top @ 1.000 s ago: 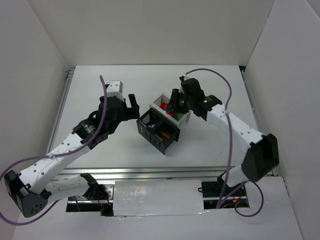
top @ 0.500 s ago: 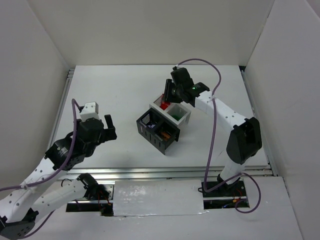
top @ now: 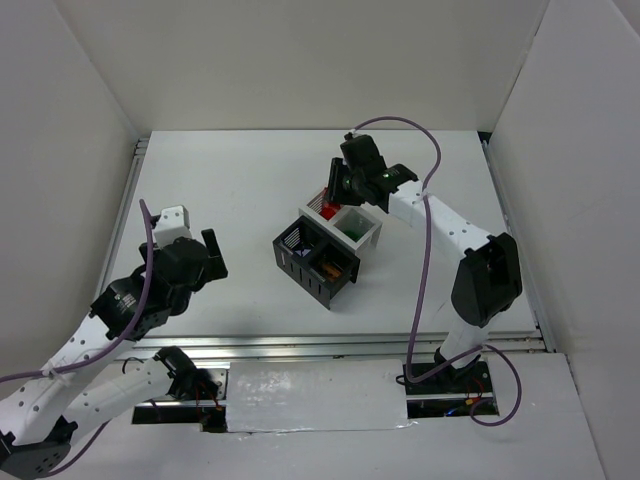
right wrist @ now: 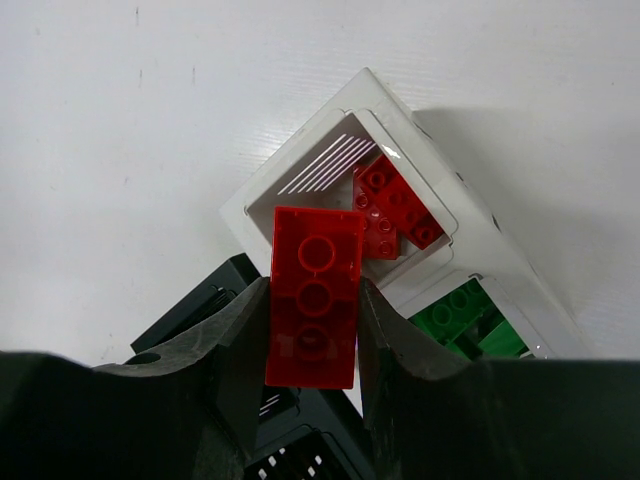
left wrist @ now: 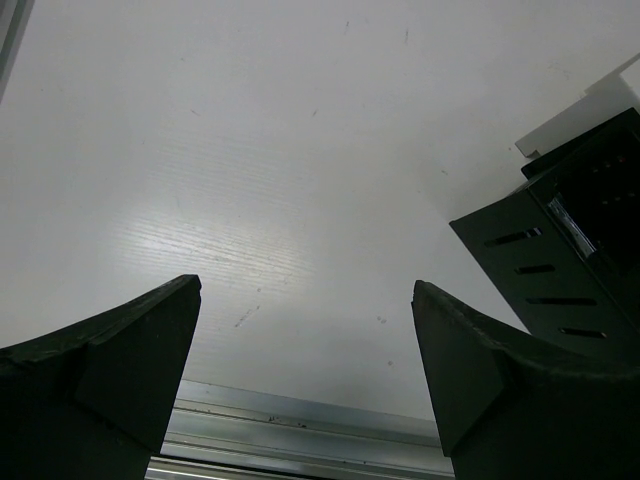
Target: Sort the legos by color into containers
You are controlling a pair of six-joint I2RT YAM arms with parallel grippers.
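White table (top: pixel 250 180), aluminium rail (top: pixel 330 345), white walls (top: pixel 300 60)

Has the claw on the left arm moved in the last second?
Yes. The left gripper has drawn back from the containers, down and to the left in the overhead view, toward its own base, leaving a clear gap between them.

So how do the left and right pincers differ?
The left pincer is open and empty; the right pincer is shut on a red lego. The left faces the table beside a black container; the right hangs over the white container holding red legos. Both are dark.
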